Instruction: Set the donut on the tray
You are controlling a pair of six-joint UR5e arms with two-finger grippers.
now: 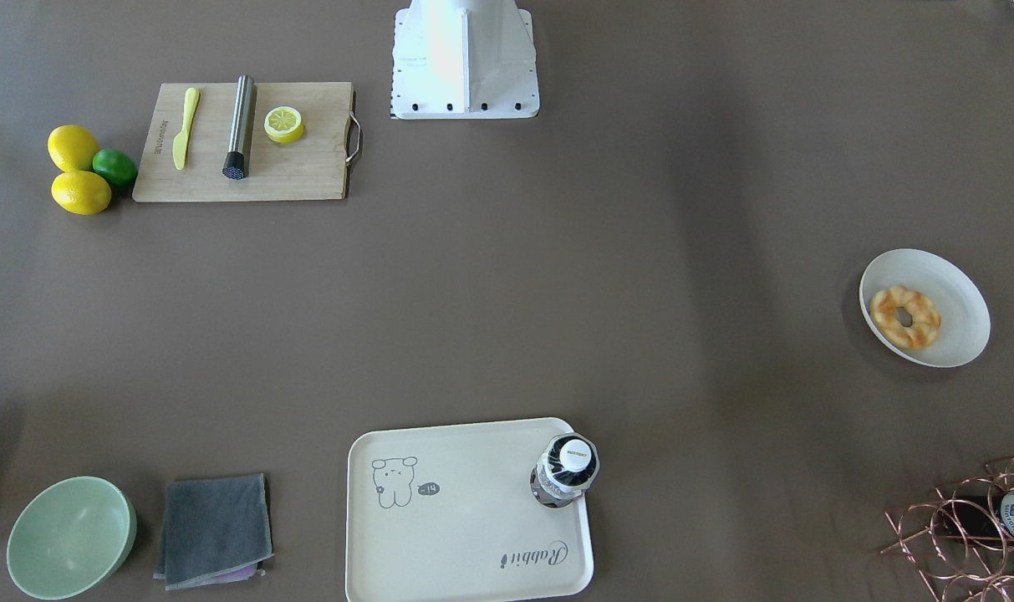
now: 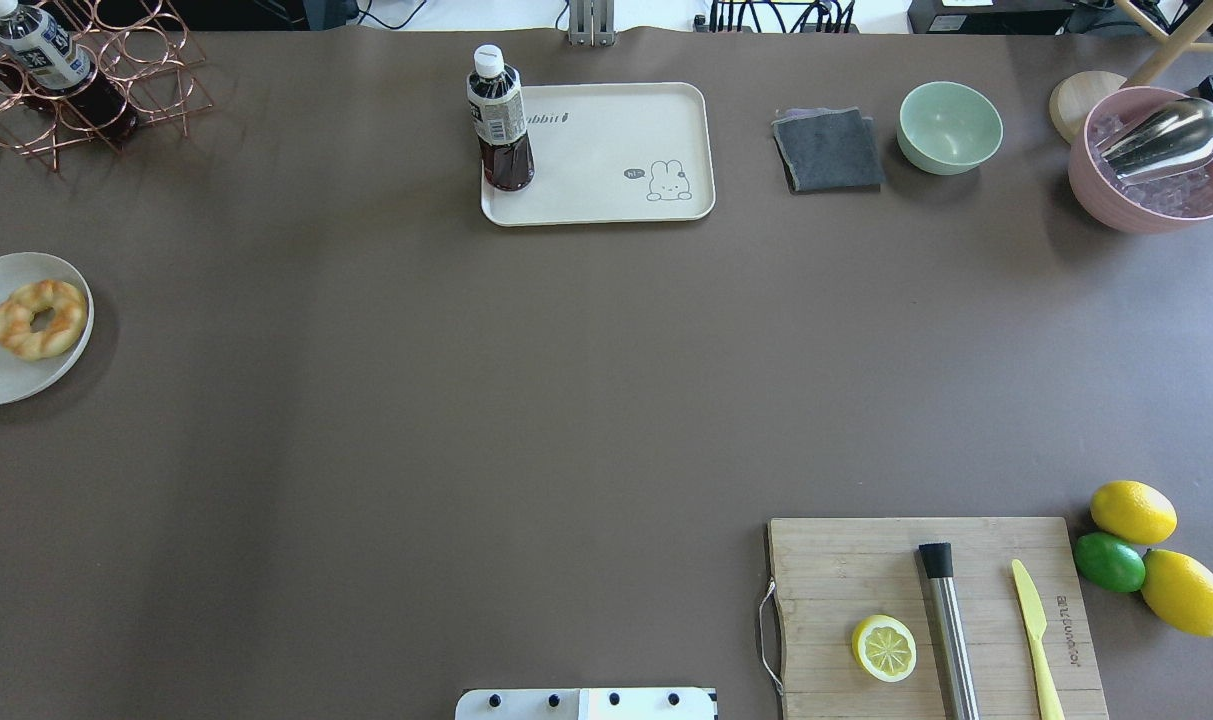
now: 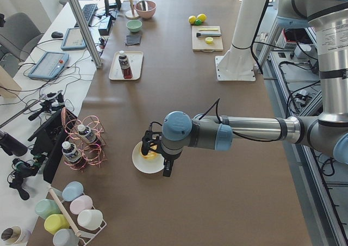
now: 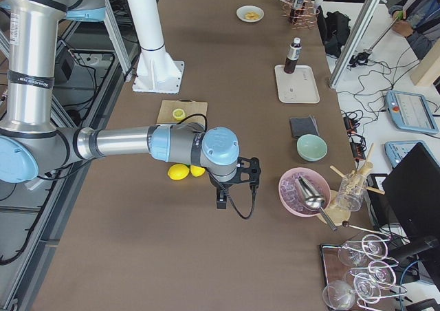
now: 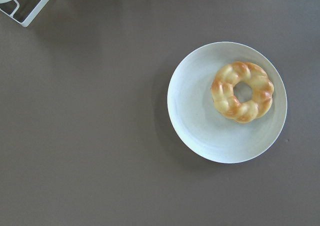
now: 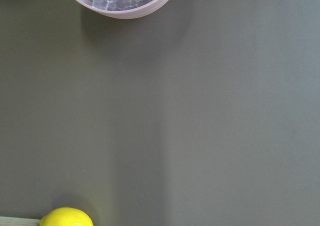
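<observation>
The donut (image 1: 905,317) is a braided, orange-glazed ring lying on a round white plate (image 1: 950,293) at the table's left end. It also shows in the overhead view (image 2: 40,318) and the left wrist view (image 5: 242,92). The cream tray (image 2: 616,130) with the rabbit drawing lies at the far edge, with a dark drink bottle (image 2: 501,120) standing on its corner. My left gripper (image 3: 155,151) hangs above the plate; it is open. My right gripper (image 4: 240,180) hangs over bare table near a pink bowl; it is open too.
A wooden cutting board (image 2: 866,570) holds a lemon half (image 2: 884,647), a steel rod and a yellow knife. Two lemons and a lime (image 2: 1109,561) lie beside it. A grey cloth (image 2: 828,150), a green bowl (image 2: 950,126), a pink ice bowl (image 2: 1156,160) and a copper bottle rack (image 2: 86,80) line the far edge.
</observation>
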